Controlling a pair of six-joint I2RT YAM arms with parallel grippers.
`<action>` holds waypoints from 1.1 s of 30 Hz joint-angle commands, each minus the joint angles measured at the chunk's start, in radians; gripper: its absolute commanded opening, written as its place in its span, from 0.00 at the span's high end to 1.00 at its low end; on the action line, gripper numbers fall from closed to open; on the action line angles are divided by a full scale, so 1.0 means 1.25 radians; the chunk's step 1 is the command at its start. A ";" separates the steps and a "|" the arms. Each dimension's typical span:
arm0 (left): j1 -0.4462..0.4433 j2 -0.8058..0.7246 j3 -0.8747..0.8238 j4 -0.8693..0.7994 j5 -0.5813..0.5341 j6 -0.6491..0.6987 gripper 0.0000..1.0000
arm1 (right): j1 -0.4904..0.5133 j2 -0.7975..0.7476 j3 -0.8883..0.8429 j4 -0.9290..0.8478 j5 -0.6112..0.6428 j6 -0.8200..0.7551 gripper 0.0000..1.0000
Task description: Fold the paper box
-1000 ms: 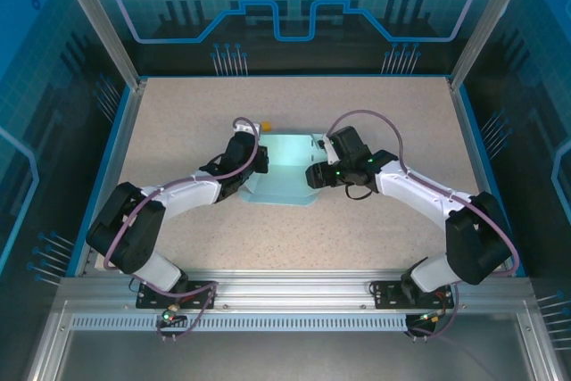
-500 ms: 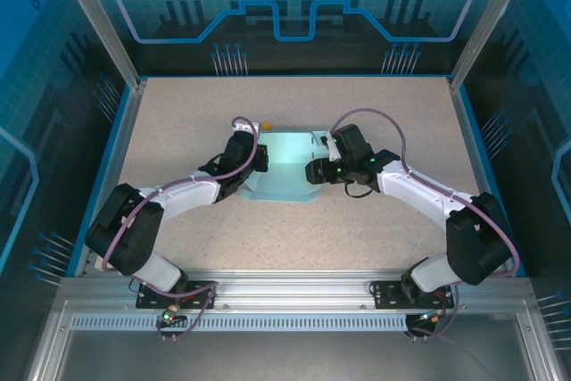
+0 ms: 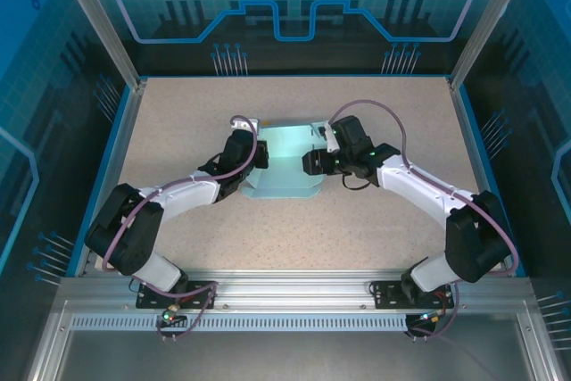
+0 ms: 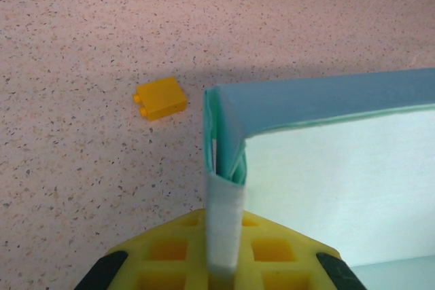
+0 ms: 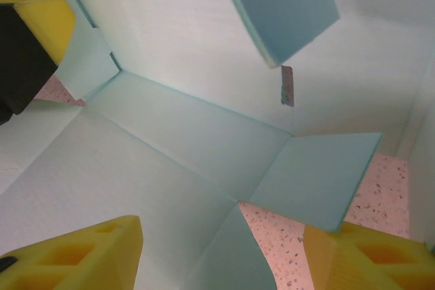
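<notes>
Mid-fold at the centre of the table (image 3: 178,113): my left pincer (image 4: 223,271) is clamped on a corner of the paper box (image 3: 284,165). A narrow strip of its pale blue card runs straight down between my yellow pads (image 4: 272,256), and the raised walls meet just beyond my fingertips and run off to my right. My right pincer (image 5: 224,263) faces the box from the other side, jaws apart and nothing pinched, looking into the half-formed shell. The creased floor panel lies directly ahead, a loose flap (image 5: 319,174) sticks partly up at my right finger, and a tilted flap (image 5: 279,5) hangs further ahead. The box sits between my two pincers, held by the left; I cannot tell whether the right one's fingers touch it. By my reading the walls are partly up and the end flaps not yet tucked. The next move calls for the right pincer to take the loose flap by its edge and swing it upright while the left braces the corner, gently, since thin card buckles. A small orange brick (image 4: 160,98) lies just left of the held corner, apart from the card.
</notes>
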 commanded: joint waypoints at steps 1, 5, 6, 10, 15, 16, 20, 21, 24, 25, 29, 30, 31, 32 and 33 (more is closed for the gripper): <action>-0.008 -0.010 -0.002 0.009 0.033 0.002 0.94 | -0.004 0.017 0.044 0.033 -0.013 -0.030 0.36; -0.009 -0.007 0.000 0.008 0.038 0.001 0.94 | -0.004 0.027 0.055 0.034 -0.023 -0.049 0.37; -0.009 -0.006 0.001 0.007 0.039 0.001 0.94 | -0.003 0.029 0.059 0.033 -0.022 -0.054 0.38; -0.010 -0.002 0.002 0.010 0.042 -0.003 0.94 | -0.001 0.038 0.077 0.010 0.004 -0.092 0.39; -0.010 0.000 0.003 0.008 0.047 -0.006 0.94 | 0.004 0.050 0.103 -0.034 0.080 -0.130 0.40; -0.009 0.001 0.004 0.009 0.046 -0.006 0.94 | 0.006 0.053 0.106 -0.036 0.085 -0.137 0.40; -0.011 0.001 0.005 0.006 0.049 -0.004 0.94 | 0.014 0.060 0.116 -0.043 0.123 -0.159 0.40; -0.011 0.000 0.005 0.004 0.048 -0.004 0.94 | 0.015 0.060 0.118 -0.044 0.135 -0.163 0.40; -0.011 0.002 0.004 0.009 0.050 -0.004 0.94 | 0.018 0.059 0.119 -0.044 0.151 -0.173 0.40; -0.011 0.003 0.005 0.009 0.052 -0.005 0.94 | 0.018 0.058 0.118 -0.043 0.156 -0.175 0.40; -0.012 0.011 0.013 0.005 0.055 -0.007 0.94 | 0.020 0.046 0.105 -0.011 0.147 -0.190 0.41; -0.013 0.013 0.012 0.007 0.054 -0.006 0.94 | 0.020 0.043 0.101 0.000 0.146 -0.199 0.41; -0.013 0.015 0.013 0.009 0.055 -0.006 0.94 | 0.021 0.040 0.096 0.013 0.146 -0.207 0.41; -0.013 0.017 0.014 0.007 0.055 -0.006 0.93 | 0.021 0.038 0.092 0.027 0.145 -0.216 0.41; -0.014 0.016 0.015 0.004 0.055 -0.005 0.94 | 0.021 0.035 0.087 0.038 0.144 -0.223 0.41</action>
